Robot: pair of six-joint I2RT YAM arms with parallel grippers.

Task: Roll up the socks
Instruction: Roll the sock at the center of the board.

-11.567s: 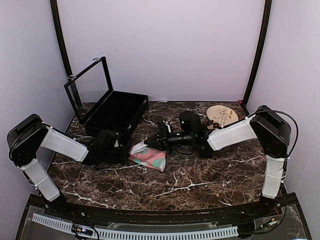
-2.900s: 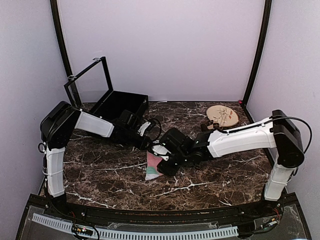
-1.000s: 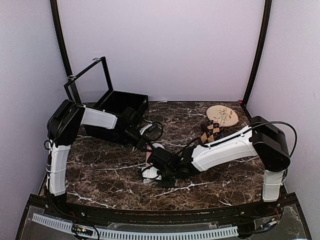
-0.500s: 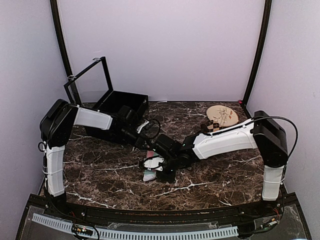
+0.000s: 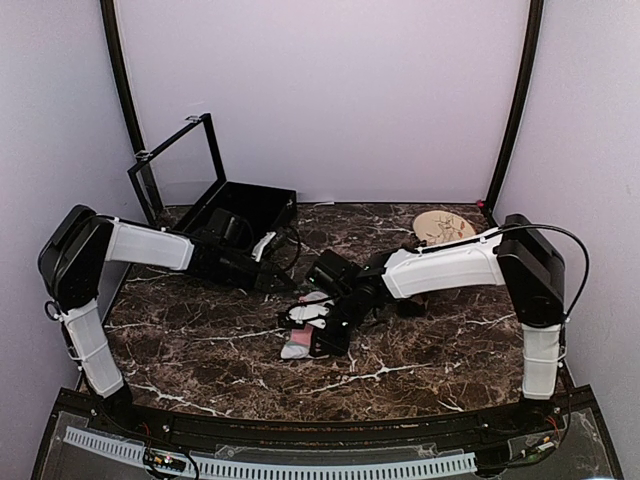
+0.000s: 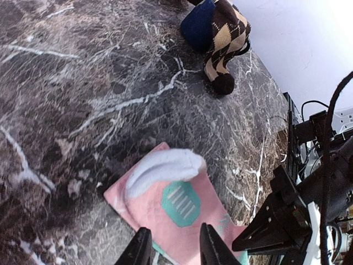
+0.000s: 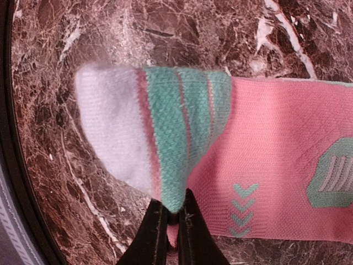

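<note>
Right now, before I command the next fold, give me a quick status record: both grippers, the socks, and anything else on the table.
right gripper: shut on pink sock, pinching its teal-striped, white-tipped end
left gripper: open, holding nothing, close to the pink sock
argyle sock: bunched, apart from the pink sock
black box: lid open, back left
wooden disc: back right

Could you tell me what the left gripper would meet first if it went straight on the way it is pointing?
Most likely the pink sock, lying directly ahead of the open left gripper; the argyle socks sit far beyond it. Depth is hard to judge.
</note>
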